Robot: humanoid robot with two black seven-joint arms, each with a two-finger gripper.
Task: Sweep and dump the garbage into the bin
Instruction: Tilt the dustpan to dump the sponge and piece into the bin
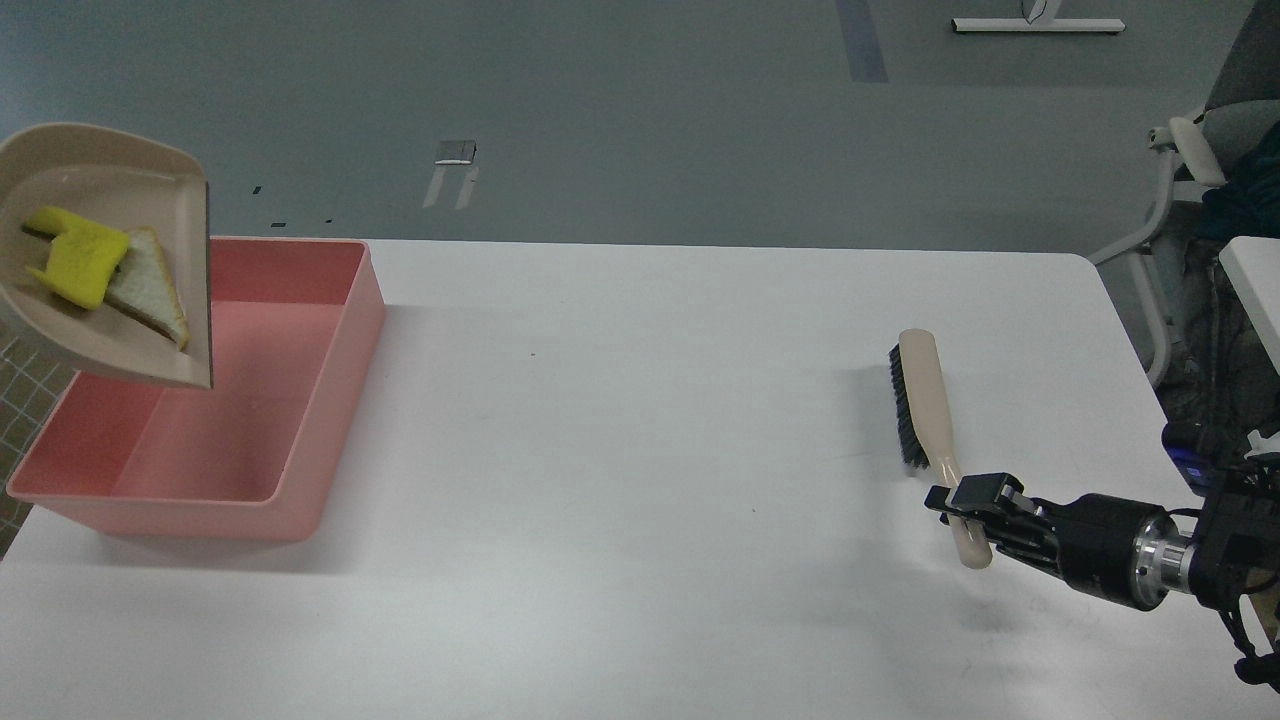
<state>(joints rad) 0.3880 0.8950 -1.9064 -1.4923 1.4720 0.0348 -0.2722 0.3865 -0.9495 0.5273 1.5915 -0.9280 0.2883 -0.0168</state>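
Note:
The beige dustpan hangs tilted steeply over the left part of the salmon-pink bin, its open lip pointing down into it. The yellow piece and the white bread slice lie inside the pan, near its lip. The pan's handle and my left gripper are out of view past the left edge. My right gripper is shut on the handle of the beige brush, whose black bristles face left, low over the table at the right.
The white table spreads between the bin and the brush. A grey chair stands off the table's far right corner. Grey floor lies beyond the far edge.

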